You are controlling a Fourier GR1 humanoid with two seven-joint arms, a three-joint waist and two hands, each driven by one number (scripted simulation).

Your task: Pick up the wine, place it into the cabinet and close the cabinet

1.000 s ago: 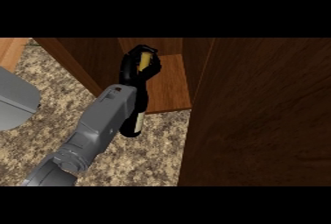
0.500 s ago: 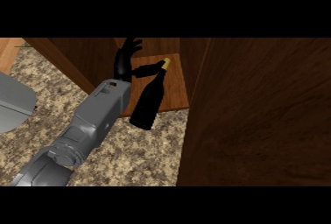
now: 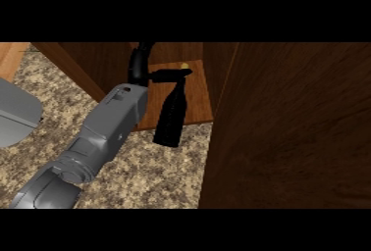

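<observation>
The dark wine bottle (image 3: 172,112) lies tilted on the cabinet's shelf floor (image 3: 199,100). Its yellow-capped neck points into the cabinet, and its base sticks out over the speckled counter (image 3: 145,171). My left hand (image 3: 139,66) is inside the cabinet opening, just left of the bottle's neck. Its fingers are straight and point deeper in, while the thumb reaches right across the top of the neck. The grey forearm (image 3: 109,127) runs in from the lower left. My right hand does not show.
The open cabinet door (image 3: 290,127) fills the right side as a tall dark wooden panel. The cabinet's left wall (image 3: 80,68) slants at upper left. Part of a grey object (image 3: 14,115) sits at the left edge of the counter.
My left hand uncurled from the bottle and its fingers straightened deeper into the cabinet. The bottle stayed behind with its base out over the counter.
</observation>
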